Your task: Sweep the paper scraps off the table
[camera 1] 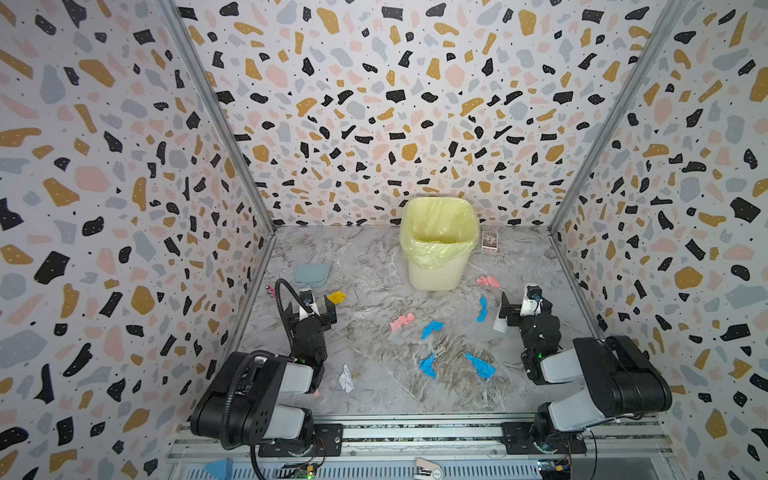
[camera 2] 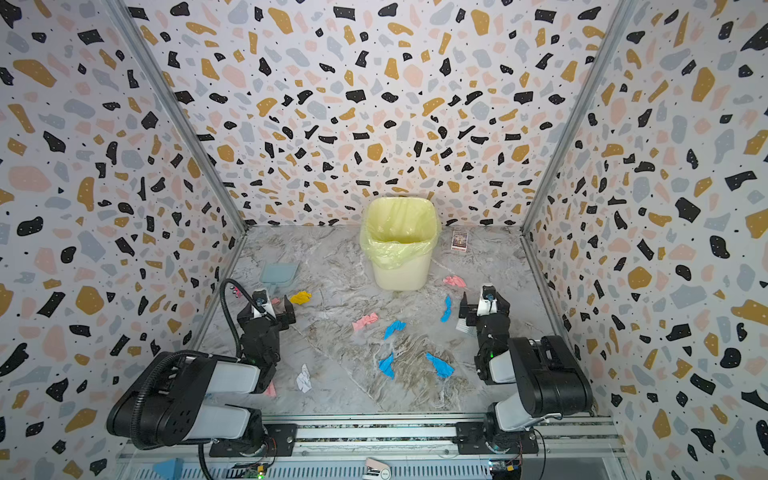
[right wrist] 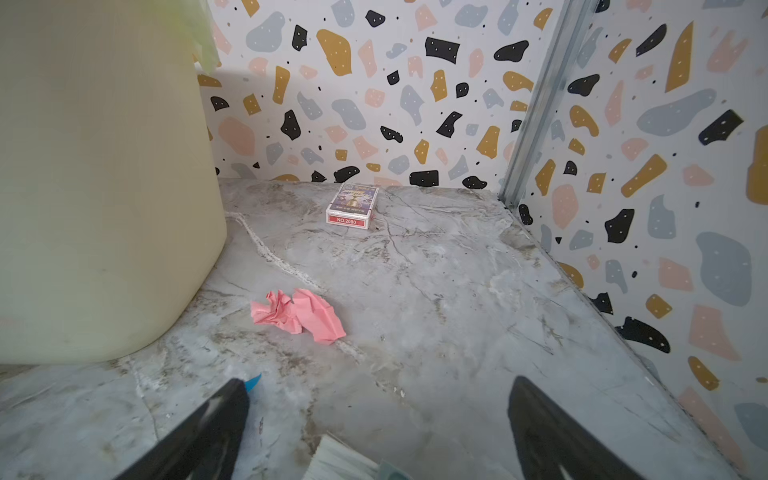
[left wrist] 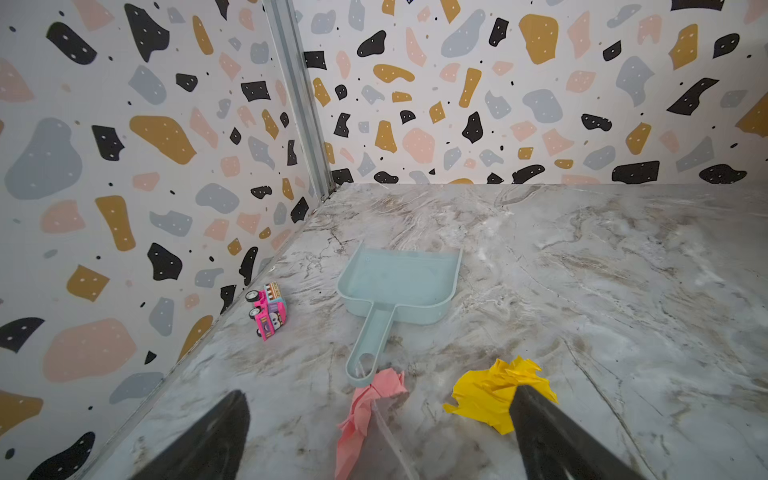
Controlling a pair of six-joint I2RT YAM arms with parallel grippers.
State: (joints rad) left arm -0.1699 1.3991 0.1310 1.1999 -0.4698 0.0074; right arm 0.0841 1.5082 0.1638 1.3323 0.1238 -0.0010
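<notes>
L gripper (camera 1: 312, 311) and R gripper (camera 1: 524, 309) both gape, empty. Paper scraps (camera 1: 432, 328) lie scattered mid table (camera 1: 374, 270), btwn arms. Tip: L should take dustpan (camera 1: 311, 272) by handle; R, brush (camera 1: 503, 327) just beneath.

The left arm (camera 1: 249, 390), with a ribbed black cable (camera 1: 284, 299), and the right arm (camera 1: 615, 382) have black joints and grey links; the left tool (camera 1: 311, 314) and right tool (camera 1: 527, 309) are black.

You see a cream bin (camera 1: 432, 276), yellow-lined, at the back, a printed box (right wrist: 352, 205) beside it, and a pale-blue dustpan (left wrist: 401, 286) near a pink toy truck (left wrist: 269, 311).
</notes>
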